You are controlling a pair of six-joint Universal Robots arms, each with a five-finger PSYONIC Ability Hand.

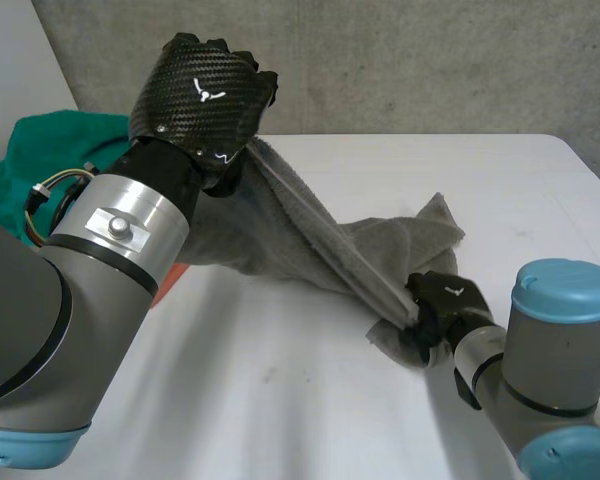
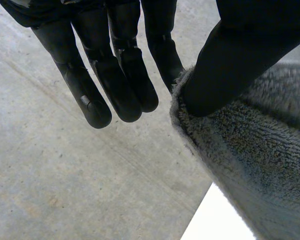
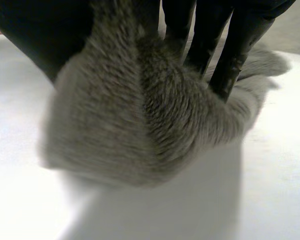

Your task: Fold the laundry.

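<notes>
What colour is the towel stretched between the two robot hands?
Plain grey terry towel, no pattern; its pile shows best in the left wrist view.

We see the left hand, upper left, in black carbon weave with white marks; the left arm grey, silver-banded; the right arm, lower right, capped light blue.

You're looking at: grey towel | terry, crumpled | one edge stretched taut, far end raised, near end low | green cloth heaped far left
</notes>
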